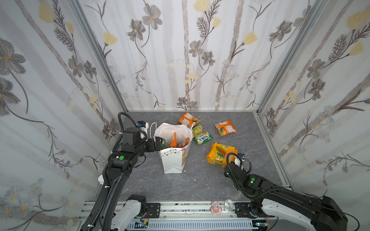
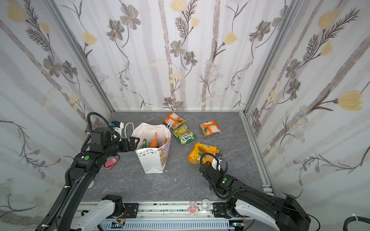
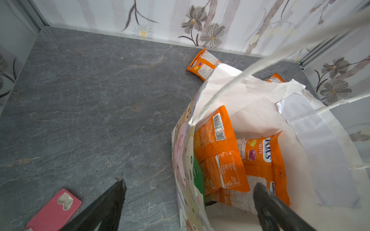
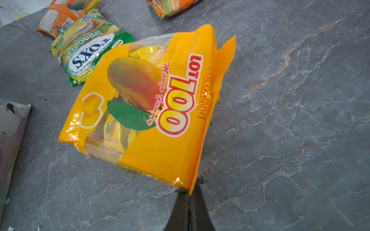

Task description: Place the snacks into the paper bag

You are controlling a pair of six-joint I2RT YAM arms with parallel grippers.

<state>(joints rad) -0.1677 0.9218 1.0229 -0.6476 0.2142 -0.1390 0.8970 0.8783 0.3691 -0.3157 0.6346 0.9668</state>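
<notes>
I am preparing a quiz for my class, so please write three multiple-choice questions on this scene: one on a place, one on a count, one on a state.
1. Where does the pink case lie?
A. On the table, left of the paper bag in the top views
B. Inside the bag
C. On a packet

2. How many packets are outside the bag?
A. Two
B. Four
C. Seven

3. What is the state of the right gripper?
A. Open above the bag
B. Shut on a corner of the yellow packet
C. Shut on nothing

1 A: it lies flat on the grey table beside the bag.
2 B: two orange packets, one green packet, the yellow packet.
3 B: its jaws pinch the packet's edge.
</notes>
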